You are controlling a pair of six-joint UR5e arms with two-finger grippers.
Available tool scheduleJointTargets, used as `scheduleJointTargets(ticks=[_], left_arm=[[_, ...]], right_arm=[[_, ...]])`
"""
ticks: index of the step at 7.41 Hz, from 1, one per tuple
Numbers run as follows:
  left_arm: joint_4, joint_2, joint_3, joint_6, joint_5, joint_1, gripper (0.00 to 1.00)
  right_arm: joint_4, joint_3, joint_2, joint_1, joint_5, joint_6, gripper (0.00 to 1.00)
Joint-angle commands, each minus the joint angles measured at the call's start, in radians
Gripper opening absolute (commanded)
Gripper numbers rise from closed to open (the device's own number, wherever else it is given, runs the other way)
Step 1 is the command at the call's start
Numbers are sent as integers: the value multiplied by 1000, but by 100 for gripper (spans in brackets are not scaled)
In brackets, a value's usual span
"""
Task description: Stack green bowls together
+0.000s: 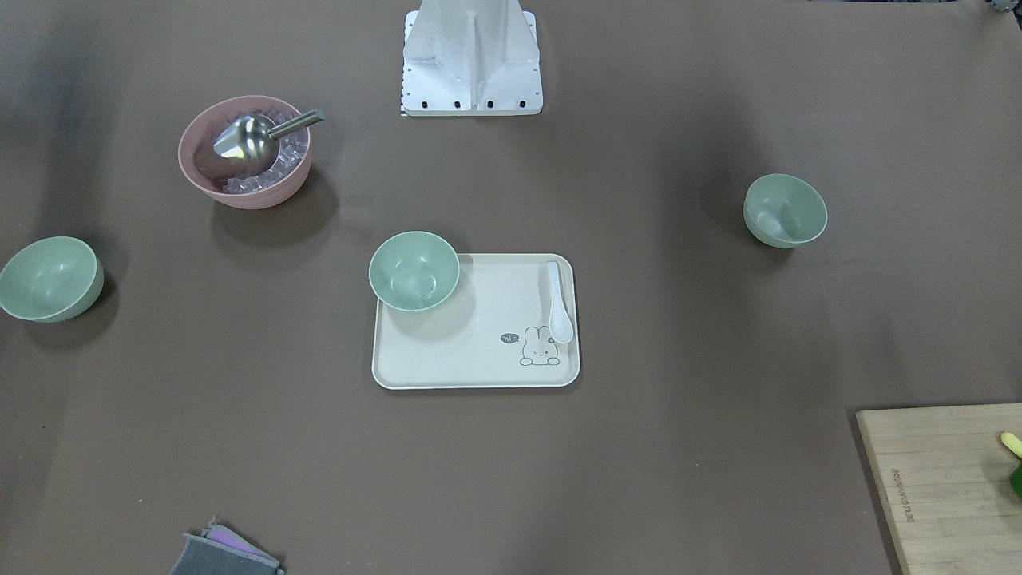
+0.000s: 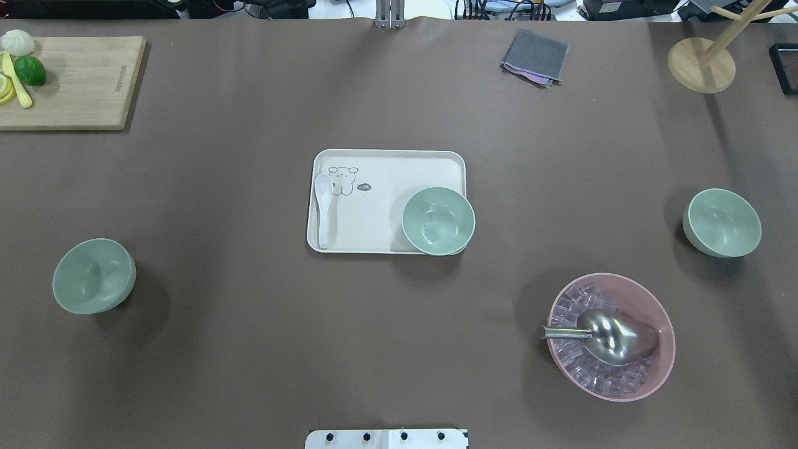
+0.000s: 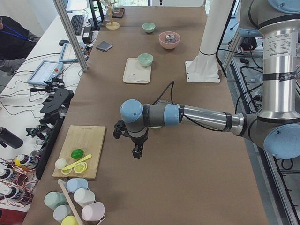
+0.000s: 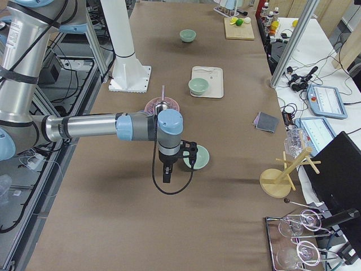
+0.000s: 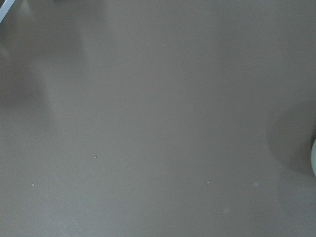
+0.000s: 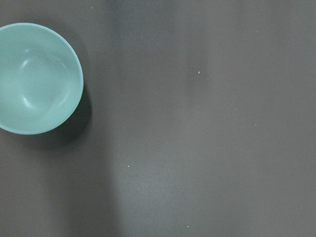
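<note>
— Green ones first: where do the three bowls sit?
— From overhead, the middle green bowl [image 2: 438, 221] stands upright at the 4 o'clock corner of the cream tray [image 2: 386, 154], its rim reaching past the tray's edge. On the bench [image 2: 249, 349], the left green bowl [image 2: 93, 276] lies between 8 and 9 o'clock of the tray. The right green bowl [image 2: 722, 222] is at 3 o'clock. All are well apart.
— And the fingers?
— The left fingers [image 3: 137, 153] hang near the left bowl, and the right fingers [image 4: 166, 175] are high above the bench, off to the side of the right one. Spread or pressed together, I cannot tell.
— Anything else?
— A pink bowl [image 2: 654, 312] holds clear cubes and a metal scoop [image 2: 608, 333], at 4 o'clock. A white spoon [image 2: 323, 202] lies at the tray's 9 o'clock side.
</note>
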Motion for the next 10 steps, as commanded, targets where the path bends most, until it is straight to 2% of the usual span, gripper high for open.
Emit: scheduleJointTargets(ticks=[1, 4, 7, 9, 10], left_arm=[[-1, -12, -21, 0, 57, 1, 98], [-46, -9, -46, 0, 65, 0, 98], [-77, -18, -87, -3, 64, 1, 98], [-288, -11, -75, -9, 61, -3, 98], [-442, -45, -45, -9, 64, -3, 98]], right_arm=[[0, 0, 11, 0, -2, 0, 100], [-2, 12, 38, 0, -2, -1, 100], [0, 72, 41, 0, 0, 0, 100], [3, 83, 106, 0, -6, 11, 100], [2, 81, 167, 0, -9, 14, 100]])
